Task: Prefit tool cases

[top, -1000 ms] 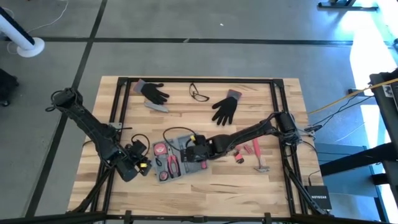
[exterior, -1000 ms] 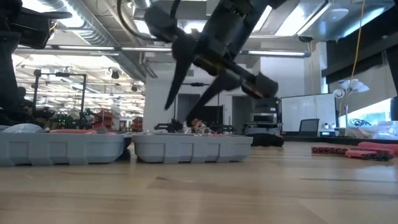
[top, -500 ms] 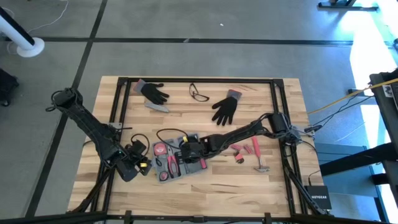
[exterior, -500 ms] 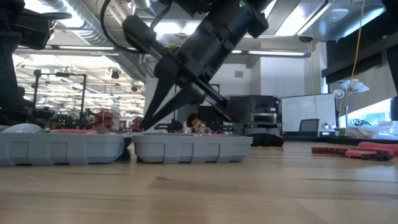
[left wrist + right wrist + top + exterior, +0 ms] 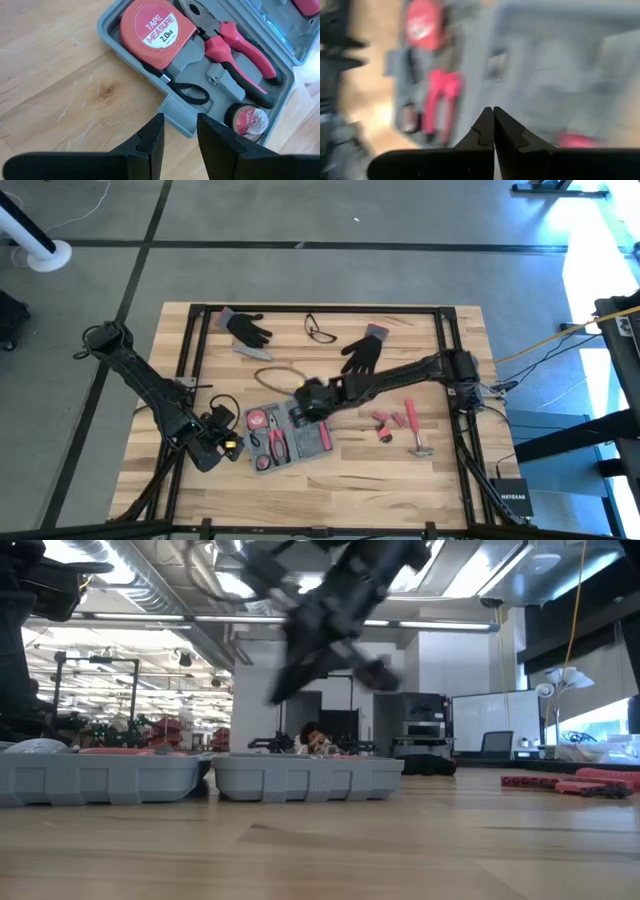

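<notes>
The case (image 5: 288,436) lies open on the tabletop (image 5: 440,480) (tape, pliers seated); right pincer (image 5: 493,111), pinched empty above it, should grip the next tool squarely, while left pincer (image 5: 179,131) waits part-open beside its corner.

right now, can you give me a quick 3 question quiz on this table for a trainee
1. True or false: the right gripper has its fingers closed with nothing between them.
2. Which tool lies in the tool case next to the tape measure? A) hammer B) pliers C) glasses
3. Fill in: the left gripper hovers with its fingers apart over the case's ____.

Key
1. True; it hangs above the case in the high view.
2. B; the red-handled pliers. The hammer and glasses lie on the table.
3. Corner, near the small tape roll.
</notes>
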Motion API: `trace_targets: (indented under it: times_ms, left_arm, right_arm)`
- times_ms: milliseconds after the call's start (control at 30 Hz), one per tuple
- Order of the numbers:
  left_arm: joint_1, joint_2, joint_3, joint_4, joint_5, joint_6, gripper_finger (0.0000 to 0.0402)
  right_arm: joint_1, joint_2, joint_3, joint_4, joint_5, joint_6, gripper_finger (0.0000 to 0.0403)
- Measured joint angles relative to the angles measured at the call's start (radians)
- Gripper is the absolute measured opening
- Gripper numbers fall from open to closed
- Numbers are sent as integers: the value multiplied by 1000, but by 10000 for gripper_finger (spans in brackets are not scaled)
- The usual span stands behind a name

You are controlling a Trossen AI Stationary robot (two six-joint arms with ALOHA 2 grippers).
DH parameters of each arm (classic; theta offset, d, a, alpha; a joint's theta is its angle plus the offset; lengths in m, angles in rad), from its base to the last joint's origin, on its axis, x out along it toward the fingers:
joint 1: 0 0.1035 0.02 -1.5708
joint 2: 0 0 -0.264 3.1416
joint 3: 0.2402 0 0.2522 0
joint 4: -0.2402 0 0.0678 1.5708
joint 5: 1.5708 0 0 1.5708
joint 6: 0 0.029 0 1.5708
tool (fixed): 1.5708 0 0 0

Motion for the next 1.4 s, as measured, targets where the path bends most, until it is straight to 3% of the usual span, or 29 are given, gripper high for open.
trace_targets:
  times_ms: [167, 300, 400, 567, 733, 867, 1100, 1267, 1400]
  left_arm:
    - [11, 0, 0, -6, -5, 17, 106]
    - [28, 0, 0, -35, -27, -1, 106]
    - [40, 0, 0, -38, -29, -13, 106]
    - [50, 0, 0, -44, -30, -66, 106]
    - [73, 0, 0, -41, -31, -90, 106]
    - [91, 0, 0, -21, -31, -59, 106]
    - [118, 0, 0, -18, -8, -107, 106]
    - [133, 0, 0, -21, -7, -156, 106]
    - [135, 0, 0, -23, -7, -193, 106]
  right_arm:
    - [22, -112, -4, -377, 97, -31, 0]
    - [67, -211, -112, -454, 6, -34, 0]
    - [97, -320, -272, -427, -61, 65, 0]
    - [108, -575, -540, -282, -70, 210, 0]
    - [108, -755, -721, -136, -28, 172, 0]
    - [108, -776, -778, -132, -27, -4, 10]
    - [108, -687, -785, -101, -8, -291, 114]
    - [94, -652, -785, -121, 32, -322, 202]
    - [94, -647, -785, -108, 15, -400, 236]
